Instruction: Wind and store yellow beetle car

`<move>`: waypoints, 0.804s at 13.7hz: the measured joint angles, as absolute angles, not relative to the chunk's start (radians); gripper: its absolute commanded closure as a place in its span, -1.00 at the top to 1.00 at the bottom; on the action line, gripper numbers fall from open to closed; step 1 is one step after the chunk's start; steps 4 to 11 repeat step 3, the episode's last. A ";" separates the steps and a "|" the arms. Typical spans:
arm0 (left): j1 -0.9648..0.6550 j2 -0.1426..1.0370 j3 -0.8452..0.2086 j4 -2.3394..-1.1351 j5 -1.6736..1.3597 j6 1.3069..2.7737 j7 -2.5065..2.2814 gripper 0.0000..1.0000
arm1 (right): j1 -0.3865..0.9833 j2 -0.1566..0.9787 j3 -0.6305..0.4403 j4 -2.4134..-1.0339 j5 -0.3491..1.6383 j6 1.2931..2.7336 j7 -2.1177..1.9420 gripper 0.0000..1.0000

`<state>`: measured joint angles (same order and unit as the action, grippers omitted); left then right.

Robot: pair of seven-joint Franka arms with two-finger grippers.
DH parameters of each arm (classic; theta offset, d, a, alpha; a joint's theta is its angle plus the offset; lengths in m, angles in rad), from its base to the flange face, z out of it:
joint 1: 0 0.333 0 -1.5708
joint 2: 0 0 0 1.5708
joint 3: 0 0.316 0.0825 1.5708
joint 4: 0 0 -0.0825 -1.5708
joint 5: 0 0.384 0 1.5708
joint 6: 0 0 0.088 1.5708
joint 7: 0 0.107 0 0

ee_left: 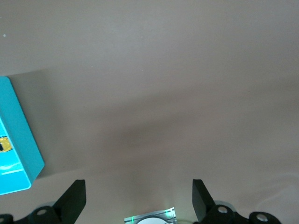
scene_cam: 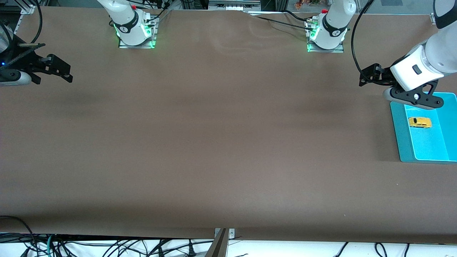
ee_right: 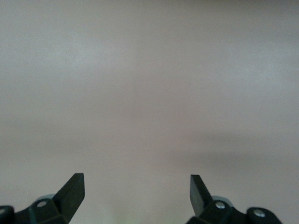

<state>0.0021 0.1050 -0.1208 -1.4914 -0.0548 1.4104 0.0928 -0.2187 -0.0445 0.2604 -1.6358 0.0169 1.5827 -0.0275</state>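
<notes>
A wide brown desk (scene_cam: 214,142) fills the front view, with two white robot arms mounted along its edge farthest from the front camera. A shallow turquoise tray (scene_cam: 401,132) sits flat on the desk at the left arm's end; the left wrist view shows one corner of the same tray (ee_left: 21,135).

The left end effector (scene_cam: 369,76) hangs in the air high over the bare desk beside the tray's corner farthest from the front camera. Its two black fingers (ee_left: 74,198) stand wide apart in the left wrist view, with nothing between them, only bare desk surface below.

The right end effector (scene_cam: 59,69) hangs over the desk at the right arm's end, well apart from the tray. In the right wrist view its fingers (ee_right: 74,189) are likewise spread wide and hold nothing.

The yellow beetle car (scene_cam: 420,122), a tiny bright yellow toy with dark windows, lies inside the tray on its pale blue floor, in the half farther from the front camera. It rests apart from the tray's walls, and neither end effector touches it. A sliver of the car (ee_left: 3,143) shows at the edge of the left wrist view.
</notes>
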 measured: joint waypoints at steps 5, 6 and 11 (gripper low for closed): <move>0.000 0.099 -0.121 -1.491 -0.055 1.411 0.052 1.00 | -0.219 -0.044 0.260 -1.636 0.017 1.583 -0.028 1.00; 0.000 0.099 -0.121 -1.491 -0.055 1.411 0.052 1.00 | -0.219 -0.044 0.260 -1.636 0.017 1.583 -0.028 1.00; 0.000 0.099 -0.121 -1.491 -0.055 1.411 0.052 1.00 | -0.219 -0.044 0.260 -1.636 0.017 1.583 -0.028 1.00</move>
